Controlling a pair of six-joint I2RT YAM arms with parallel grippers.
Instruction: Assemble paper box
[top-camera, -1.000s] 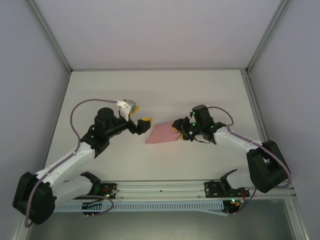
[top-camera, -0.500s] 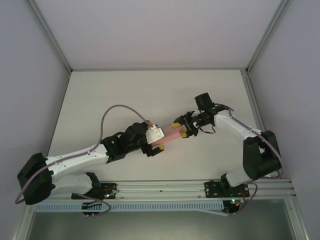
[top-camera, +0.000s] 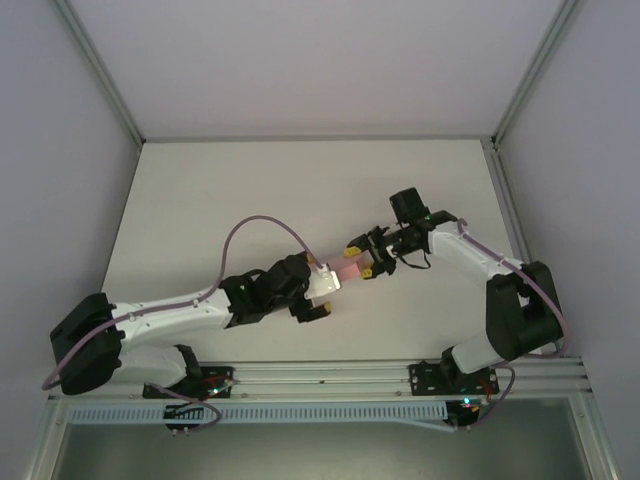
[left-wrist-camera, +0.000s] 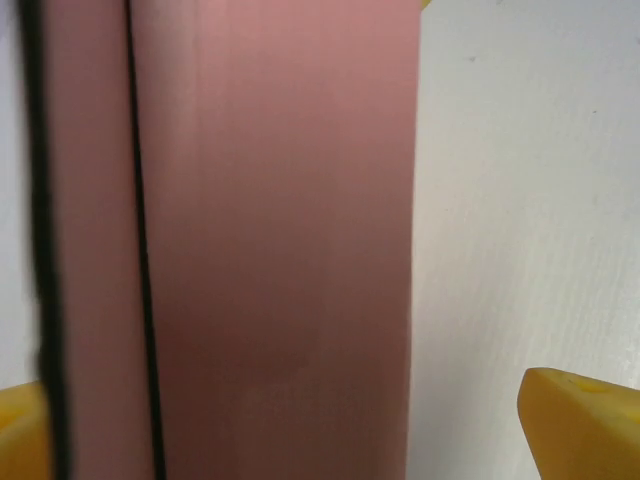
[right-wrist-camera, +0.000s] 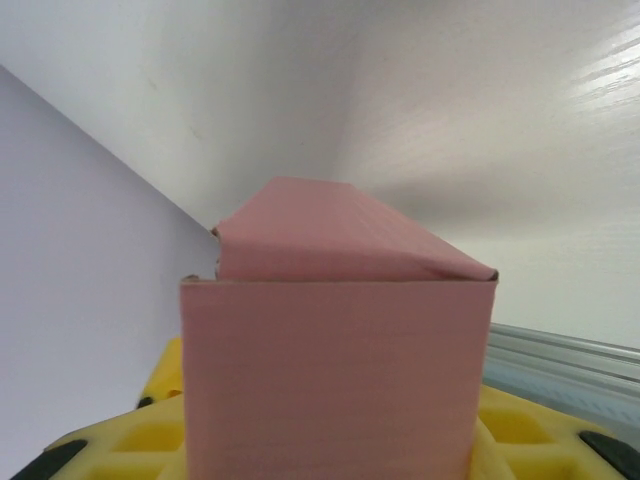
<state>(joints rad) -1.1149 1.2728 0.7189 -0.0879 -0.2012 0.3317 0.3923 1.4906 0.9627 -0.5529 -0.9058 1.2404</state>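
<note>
**Where two grippers meet, a pink box sits just below centre frame**

As its yellow fingers (right-wrist-camera: 520, 432) press in on either side of one end, the right gripper (top-camera: 362, 256) pinches the paper box (top-camera: 349, 271). In the right wrist view the card rises between the pads as a folded pink block, its top panel sloping away from the lens.

From the lower left of the overhead view, the left gripper (top-camera: 325, 295) reaches to the box's other end with its jaws spread. In the left wrist view one yellow fingertip (left-wrist-camera: 580, 425) sits at the lower right corner, apart from the box's straight edge, with bare white surface between them. The other fingertip shows at the lower left edge, and I cannot tell whether it touches the card. A thin dark line runs down the pink surface near the left side of that view.

Both arms stretch inward over the white table (top-camera: 250, 190), the left from the lower left, the right from the lower right. Grey walls stand around the table.
</note>
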